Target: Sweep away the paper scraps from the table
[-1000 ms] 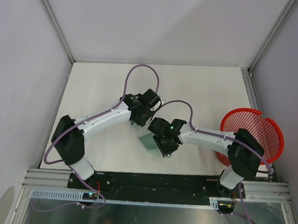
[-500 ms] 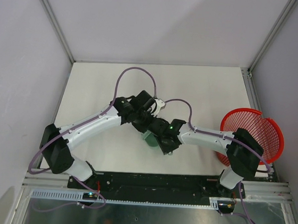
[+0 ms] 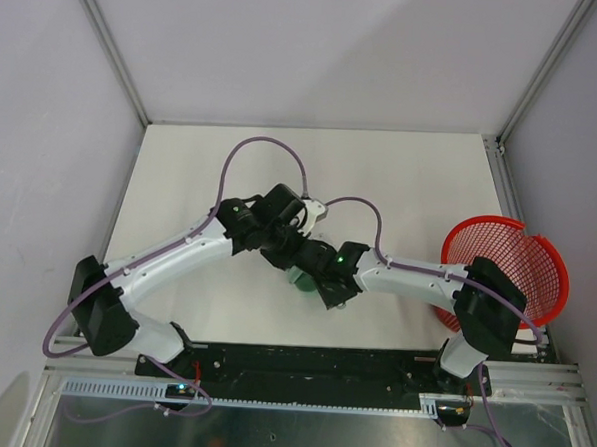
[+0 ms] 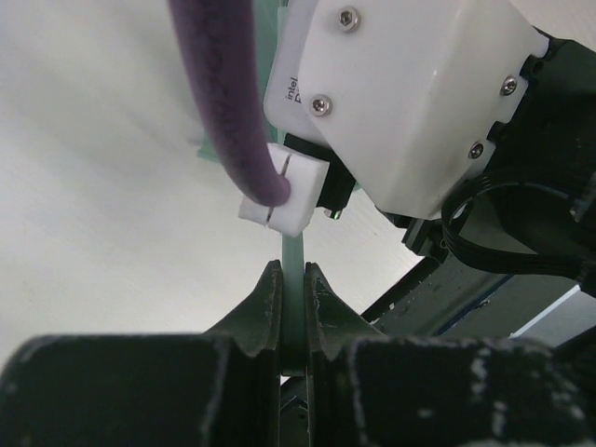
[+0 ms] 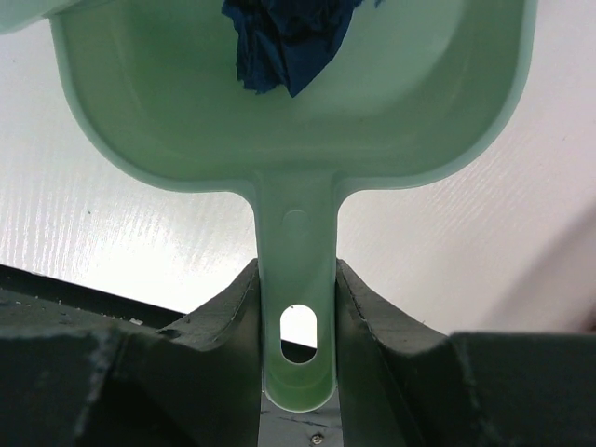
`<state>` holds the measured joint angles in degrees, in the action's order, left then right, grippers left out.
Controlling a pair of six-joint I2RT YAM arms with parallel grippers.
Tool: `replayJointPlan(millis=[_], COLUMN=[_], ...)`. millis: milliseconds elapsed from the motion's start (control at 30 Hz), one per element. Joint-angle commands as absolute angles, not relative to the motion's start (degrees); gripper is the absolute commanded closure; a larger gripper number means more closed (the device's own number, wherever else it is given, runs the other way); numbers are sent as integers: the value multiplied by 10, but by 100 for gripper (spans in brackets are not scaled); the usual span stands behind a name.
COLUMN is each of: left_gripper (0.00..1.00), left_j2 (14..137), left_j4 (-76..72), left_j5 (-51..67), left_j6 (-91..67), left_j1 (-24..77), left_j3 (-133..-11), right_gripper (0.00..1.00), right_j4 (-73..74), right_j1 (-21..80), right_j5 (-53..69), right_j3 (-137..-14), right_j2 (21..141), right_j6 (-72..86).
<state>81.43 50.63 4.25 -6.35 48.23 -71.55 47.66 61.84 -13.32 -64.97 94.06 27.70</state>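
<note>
In the right wrist view my right gripper [image 5: 296,307] is shut on the handle of the pale green dustpan [image 5: 391,102]. Crumpled dark blue paper scraps [image 5: 284,42] lie inside the pan. In the left wrist view my left gripper [image 4: 292,289] is shut on the thin pale green brush handle [image 4: 292,256], seen edge-on. The brush head is hidden behind the right wrist housing. In the top view both wrists meet near the middle of the white table [image 3: 181,167]. The left gripper [image 3: 289,255] is just left of the right gripper [image 3: 327,283], over a bit of green dustpan [image 3: 298,278].
A red mesh basket [image 3: 506,269] leans at the table's right edge, beside the right arm's base. Purple cables [image 3: 267,147] loop above both arms. Metal frame rails [image 3: 311,364] run along the near edge. White walls enclose the left, back and right.
My left arm has stretched out and its gripper has moved right and down against the right wrist. The green dustpan is now mostly covered by both wrists. The right arm shifted slightly.
</note>
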Motion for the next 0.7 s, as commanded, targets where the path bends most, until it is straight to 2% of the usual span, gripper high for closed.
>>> replayJointPlan(millis=[0, 333, 667], left_gripper=[100, 100, 100], left_j2=[782, 709, 668], left_j4=[535, 577, 614], left_j5=[37, -40, -68], left_j6=[-82, -89, -89], left_j1=[493, 485, 464], left_j3=[-707, -738, -784], right_gripper=[100, 100, 100], right_j4=[451, 455, 449], right_j1=[633, 662, 667], right_j5=[-208, -243, -264], right_j3=[-669, -668, -669], right_j2=[914, 875, 818], right_j6=[310, 334, 336])
